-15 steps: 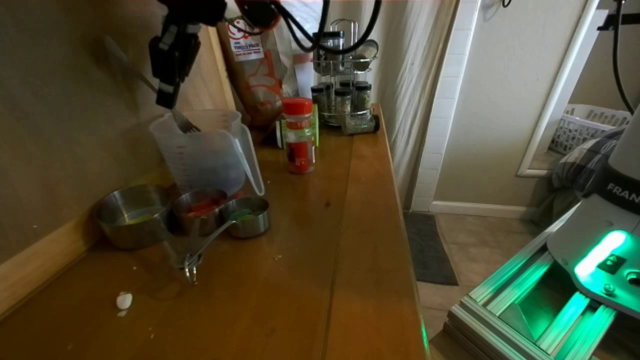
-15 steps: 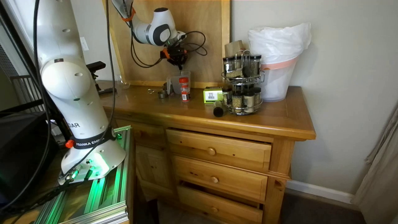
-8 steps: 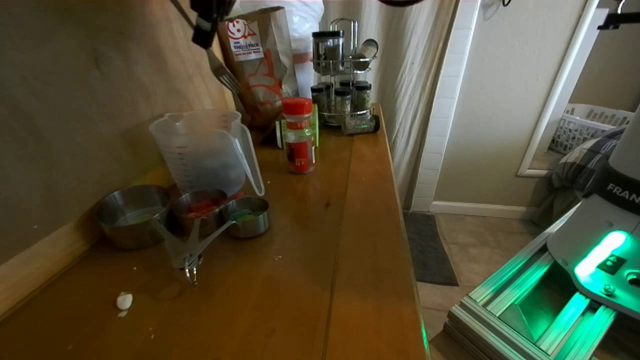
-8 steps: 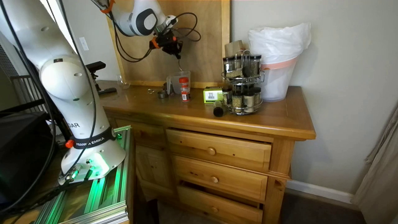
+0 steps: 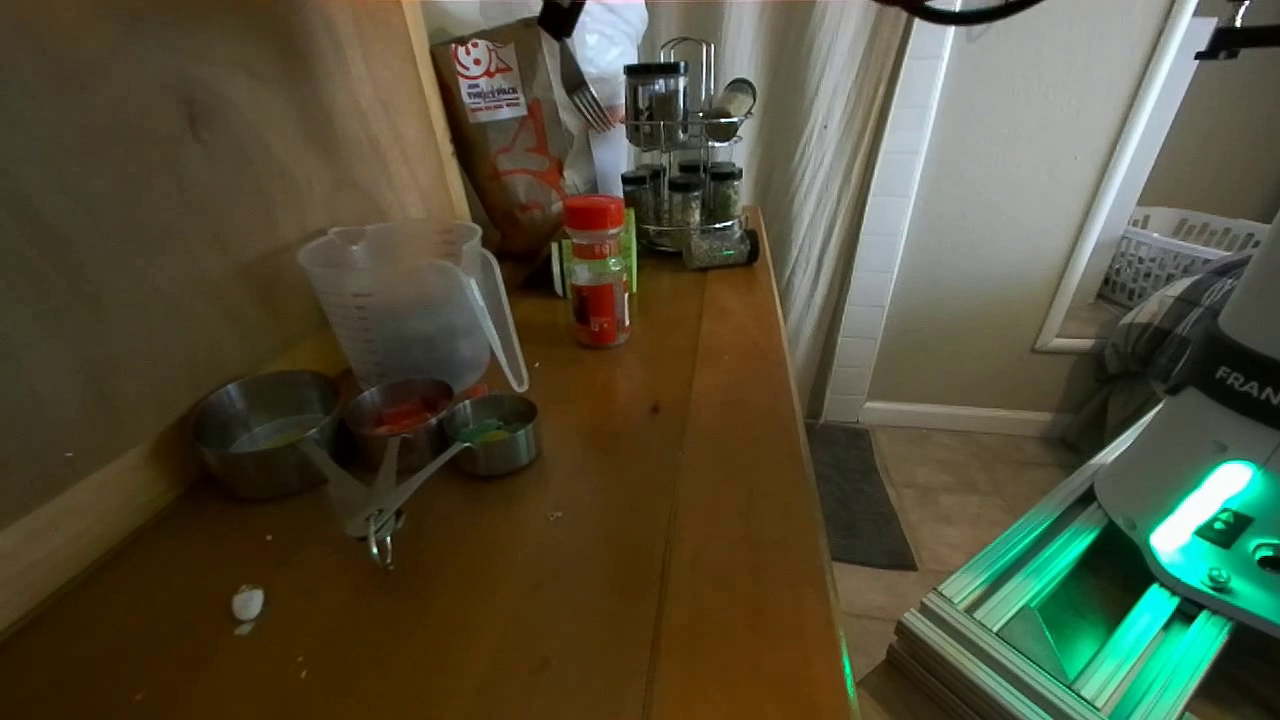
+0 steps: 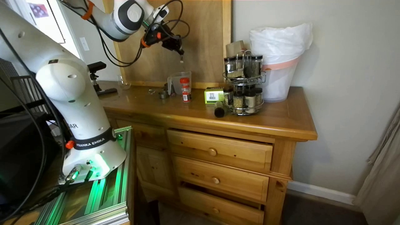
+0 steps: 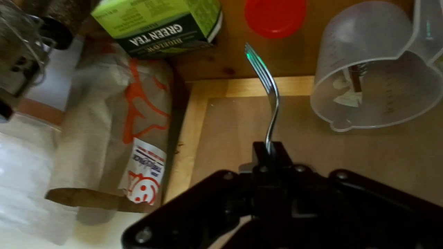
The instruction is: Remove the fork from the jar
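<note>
Okay, we have fork (image 7: 275, 98) out of jar (image 5: 415, 325), claw (image 7: 271, 148) pinching it; removal looks done, set-down probably remains.

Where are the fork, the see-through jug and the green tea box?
Fork (image 7: 274, 98): wrist view, on its head just behind the tines.
See-through jug (image 5: 410, 320): an exterior view, on its side wall.
Green tea box (image 7: 159, 34): wrist view, on the dark printed band.

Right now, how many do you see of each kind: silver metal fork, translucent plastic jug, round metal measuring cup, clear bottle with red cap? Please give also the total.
Silver fork: 1
Translucent jug: 1
Metal measuring cups: 3
Red-capped bottle: 1
Total: 6
</note>
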`<act>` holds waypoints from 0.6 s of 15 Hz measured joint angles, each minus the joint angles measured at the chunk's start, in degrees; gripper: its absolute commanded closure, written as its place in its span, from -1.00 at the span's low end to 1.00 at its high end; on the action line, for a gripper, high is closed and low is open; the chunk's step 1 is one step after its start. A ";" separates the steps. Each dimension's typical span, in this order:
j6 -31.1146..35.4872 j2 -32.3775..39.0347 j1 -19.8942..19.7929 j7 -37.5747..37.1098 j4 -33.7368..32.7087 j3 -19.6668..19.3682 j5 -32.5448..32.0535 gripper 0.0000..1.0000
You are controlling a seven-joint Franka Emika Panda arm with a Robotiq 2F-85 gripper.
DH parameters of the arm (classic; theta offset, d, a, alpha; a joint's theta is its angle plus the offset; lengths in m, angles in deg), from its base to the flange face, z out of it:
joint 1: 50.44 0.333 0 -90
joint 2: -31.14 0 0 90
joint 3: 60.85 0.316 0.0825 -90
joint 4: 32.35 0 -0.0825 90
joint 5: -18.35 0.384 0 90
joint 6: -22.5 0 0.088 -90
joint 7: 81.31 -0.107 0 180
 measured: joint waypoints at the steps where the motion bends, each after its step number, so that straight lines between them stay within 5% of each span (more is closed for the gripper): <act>1: -2.11 -1.60 -2.28 -2.77 -0.07 1.47 -1.40 0.97; 4: -11.01 -5.02 -6.77 -9.37 -0.19 4.64 -4.08 0.97; 9: -28.92 -5.45 -6.79 -13.87 -0.31 4.83 -4.54 0.97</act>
